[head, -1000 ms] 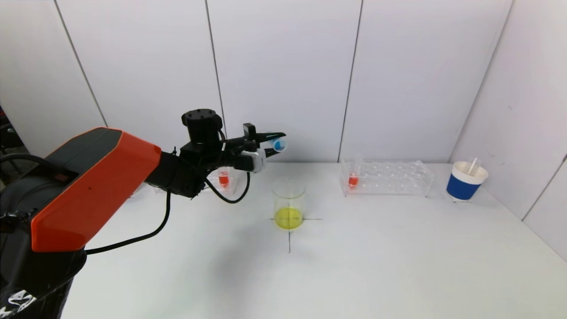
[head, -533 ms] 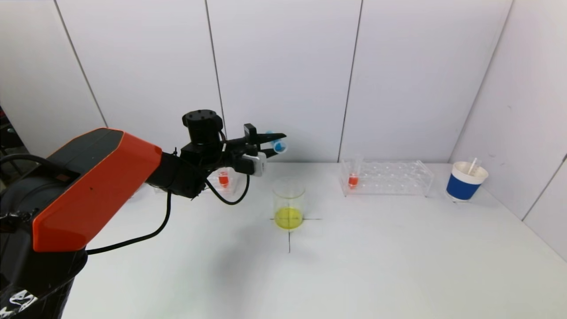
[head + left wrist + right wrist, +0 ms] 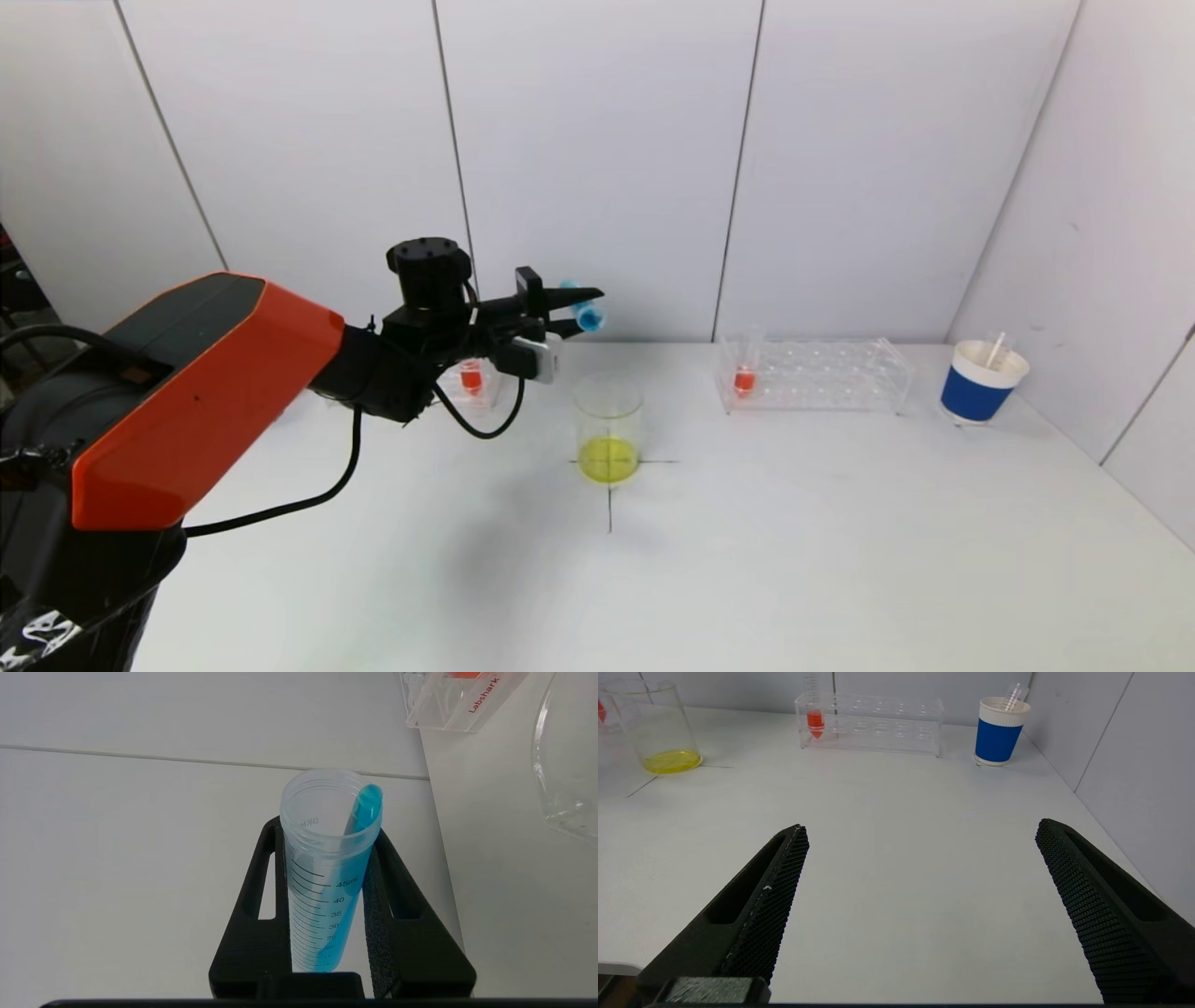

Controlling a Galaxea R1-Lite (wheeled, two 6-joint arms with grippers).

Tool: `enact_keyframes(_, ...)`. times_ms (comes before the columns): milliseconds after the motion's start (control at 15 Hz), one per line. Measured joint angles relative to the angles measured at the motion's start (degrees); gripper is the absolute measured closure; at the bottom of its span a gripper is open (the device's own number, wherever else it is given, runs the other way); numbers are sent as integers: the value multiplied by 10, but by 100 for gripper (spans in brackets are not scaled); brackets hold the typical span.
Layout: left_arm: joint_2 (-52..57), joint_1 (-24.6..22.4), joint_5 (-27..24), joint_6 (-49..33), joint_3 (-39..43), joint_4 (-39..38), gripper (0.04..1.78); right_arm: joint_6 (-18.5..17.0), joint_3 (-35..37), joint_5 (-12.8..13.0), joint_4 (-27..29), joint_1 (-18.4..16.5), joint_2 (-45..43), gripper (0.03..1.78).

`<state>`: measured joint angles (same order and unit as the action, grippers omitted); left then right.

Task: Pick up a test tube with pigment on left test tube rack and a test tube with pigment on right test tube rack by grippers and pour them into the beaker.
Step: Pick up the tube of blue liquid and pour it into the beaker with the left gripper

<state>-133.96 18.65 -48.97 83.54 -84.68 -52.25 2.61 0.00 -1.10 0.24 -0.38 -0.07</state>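
Your left gripper is clamped on the tube of blue liquid, one finger on each side of its marked barrel. The tube lies close to level, its long axis running across the fingers, and its open mouth points out sideways from between them, toward your head camera. In the left wrist view the blue liquid has run along the lower wall right up to the lip, so a little more tilt should start the pour.

What matters is where the beaker sits: below the gripper and slightly beyond the tube's mouth, well apart in height. It stands on the cross marked on the table, with yellow liquid in its bottom. The mouth looks roughly above the rim nearest the gripper, so judge whether the stream will land inside before you tip further. Nothing stands between mouth and beaker.

Behind and below the gripper, the left rack keeps a tube of red liquid. The right rack, far beyond the beaker, holds another red tube, with a blue paper cup past it.

Your right gripper is spread wide and empty, high over bare table, farther from the right rack than the left one is.
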Motion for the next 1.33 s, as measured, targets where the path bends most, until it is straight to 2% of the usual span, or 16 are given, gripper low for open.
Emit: enact_keyframes(1333,-4,7,16,59,-1,0,137,0,0,0,0,0,0,4)
